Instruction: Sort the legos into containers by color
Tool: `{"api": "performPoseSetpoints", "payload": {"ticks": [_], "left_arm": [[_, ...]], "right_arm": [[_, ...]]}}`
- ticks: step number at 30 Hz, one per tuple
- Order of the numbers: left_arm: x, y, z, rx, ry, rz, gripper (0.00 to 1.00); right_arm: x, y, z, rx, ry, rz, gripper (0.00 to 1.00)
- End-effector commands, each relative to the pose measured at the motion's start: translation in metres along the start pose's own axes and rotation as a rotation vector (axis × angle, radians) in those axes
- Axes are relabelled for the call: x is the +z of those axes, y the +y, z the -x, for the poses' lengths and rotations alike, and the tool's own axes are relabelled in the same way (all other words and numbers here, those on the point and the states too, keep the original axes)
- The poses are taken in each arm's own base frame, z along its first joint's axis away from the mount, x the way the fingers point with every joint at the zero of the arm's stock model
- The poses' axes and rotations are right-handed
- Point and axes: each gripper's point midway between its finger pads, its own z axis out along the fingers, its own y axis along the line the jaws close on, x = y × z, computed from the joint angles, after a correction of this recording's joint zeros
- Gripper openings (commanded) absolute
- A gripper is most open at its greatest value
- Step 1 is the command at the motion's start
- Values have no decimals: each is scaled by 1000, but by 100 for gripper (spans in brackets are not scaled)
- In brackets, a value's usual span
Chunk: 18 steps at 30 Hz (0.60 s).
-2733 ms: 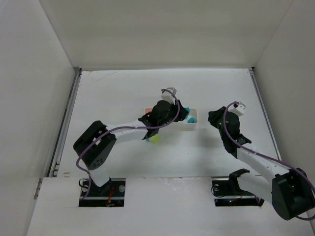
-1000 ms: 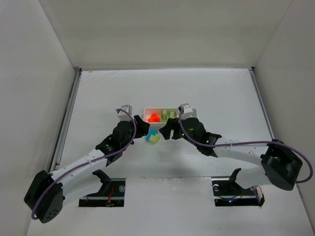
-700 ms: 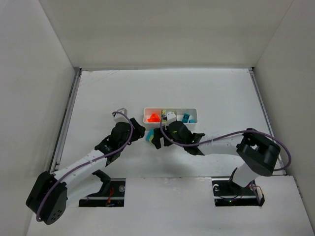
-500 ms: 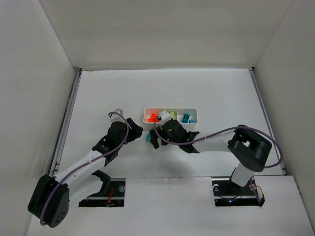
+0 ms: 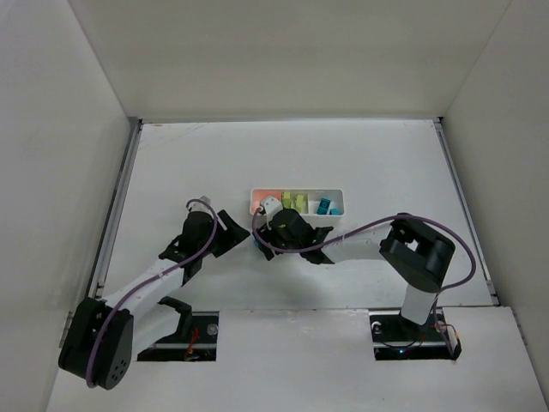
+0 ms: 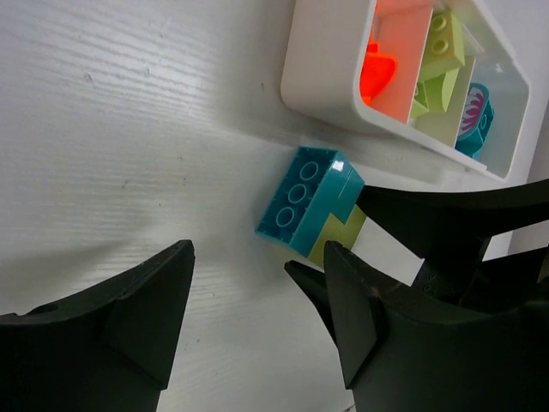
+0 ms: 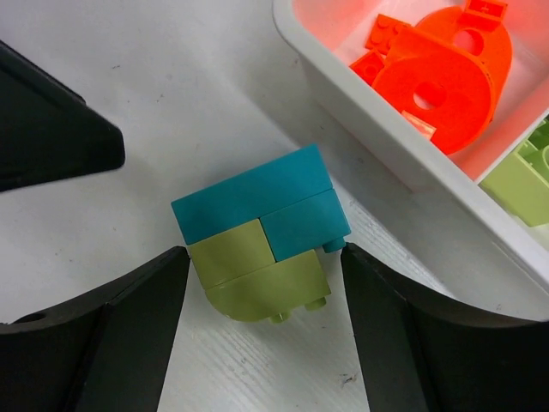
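One joined teal-and-yellow-green plastic lego block [image 7: 257, 240] is left unsorted, lying on the table between your right gripper's [image 7: 262, 262] spread fingers, not clamped. Your left gripper [image 6: 257, 253], partly open and empty, faces it. Just beyond both grippers, the white three-compartment plastic tray [image 7: 377, 159] holds colour-sorted legos [image 7: 437, 77].

A white table [image 5: 360, 154] with a faint wood grain is shown. Two things are carried directly on it. A long white tray [image 6: 319, 81], divided into three compartments, is set near the middle. A small cluster [image 7: 257, 240] of joined blocks is laid just beside the tray's near-left corner — a narrow strip of bare table is left between them. The cluster is made up of teal blocks [image 7: 257, 202] joined to a yellow-green block [image 7: 257, 279] — it is laid on its side.
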Motion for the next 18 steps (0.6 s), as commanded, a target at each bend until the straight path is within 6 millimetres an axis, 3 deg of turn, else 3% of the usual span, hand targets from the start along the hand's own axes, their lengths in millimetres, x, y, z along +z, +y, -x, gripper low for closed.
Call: {"api": "performPoseSetpoints", "payload": {"ticks": [1, 4, 8, 14, 18], "left_arm": [[0, -8, -9, -43, 50, -51, 60], [2, -7, -13, -61, 68, -52, 61], [2, -12, -17, -96, 85, -89, 64], [6, -11, -22, -148, 111, -105, 64], [4, -16, -20, -185, 111, -144, 66]], "right_arm": [[6, 4, 11, -34, -21, 2, 74], [6, 5, 8, -40, -12, 12, 73], [5, 4, 3, -43, -2, 13, 80], [-2, 10, 9, -43, -25, 36, 61], [-14, 20, 16, -44, -49, 86, 60]]}}
